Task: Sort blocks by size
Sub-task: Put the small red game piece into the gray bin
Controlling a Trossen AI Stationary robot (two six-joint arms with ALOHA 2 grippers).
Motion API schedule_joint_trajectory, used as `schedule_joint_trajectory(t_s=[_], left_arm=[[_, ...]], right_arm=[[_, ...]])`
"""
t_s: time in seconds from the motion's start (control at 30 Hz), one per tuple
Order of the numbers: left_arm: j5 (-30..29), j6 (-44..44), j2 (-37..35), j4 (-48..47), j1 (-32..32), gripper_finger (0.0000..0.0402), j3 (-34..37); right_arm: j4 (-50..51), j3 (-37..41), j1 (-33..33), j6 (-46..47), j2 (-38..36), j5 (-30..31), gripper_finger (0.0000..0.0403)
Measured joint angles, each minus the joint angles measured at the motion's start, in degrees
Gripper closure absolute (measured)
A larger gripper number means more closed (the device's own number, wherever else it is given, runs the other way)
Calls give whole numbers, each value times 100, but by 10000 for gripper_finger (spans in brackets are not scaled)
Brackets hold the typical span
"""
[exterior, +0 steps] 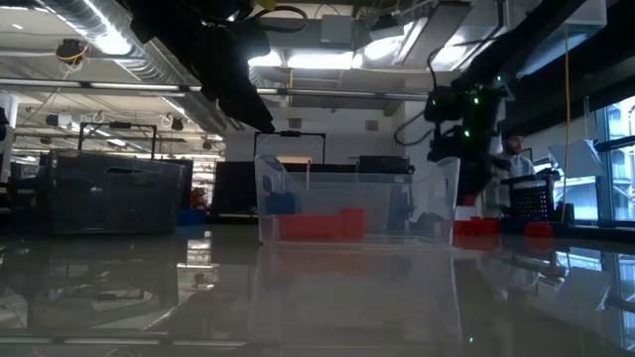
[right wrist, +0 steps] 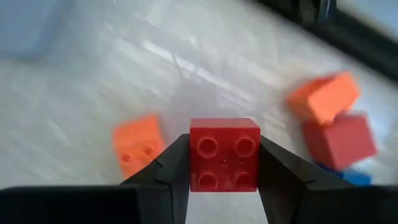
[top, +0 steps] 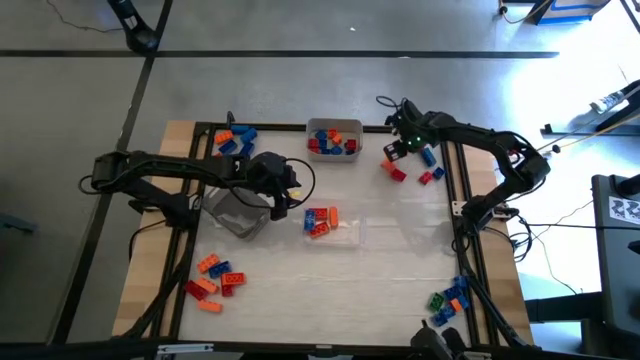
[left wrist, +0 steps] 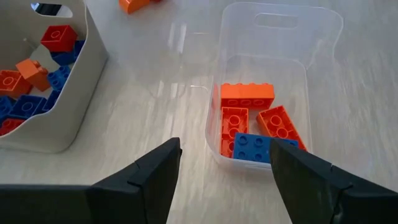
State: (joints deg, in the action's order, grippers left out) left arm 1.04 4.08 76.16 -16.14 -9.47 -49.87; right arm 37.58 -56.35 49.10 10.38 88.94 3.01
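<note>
Red, orange and blue studded plastic blocks (top: 321, 221) already lay in two trays, but four loose heaps remained on the table, where the right gripper (right wrist: 224, 163) clasped a small red square brick (right wrist: 224, 154) while the left gripper (left wrist: 224, 168) waited unclenched, holding nothing.

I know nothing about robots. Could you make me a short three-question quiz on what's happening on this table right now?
1. True or false: the right tool is shut on a red four-stud block.
2. What colour is the only non-red, non-orange block in the clear tray below the left tool? A green, B blue, C yellow.
3. Fill in: the left tool's fingers are ____, holding nothing.

Key: 1 true. 2 B, a blue block beside red and orange blocks. 3 open.
</note>
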Motion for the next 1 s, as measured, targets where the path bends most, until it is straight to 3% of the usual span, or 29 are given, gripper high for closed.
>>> schedule_joint_trajectory(t_s=[0.37,1.0], left_arm=[[-2,49,-45,-15,2,170,0],[-17,180,-1023,-420,0,170,-2]], right_arm=[[-234,-296,-23,-154,-472,-446,257],[-2517,-302,-1197,-184,-587,-763,255]])
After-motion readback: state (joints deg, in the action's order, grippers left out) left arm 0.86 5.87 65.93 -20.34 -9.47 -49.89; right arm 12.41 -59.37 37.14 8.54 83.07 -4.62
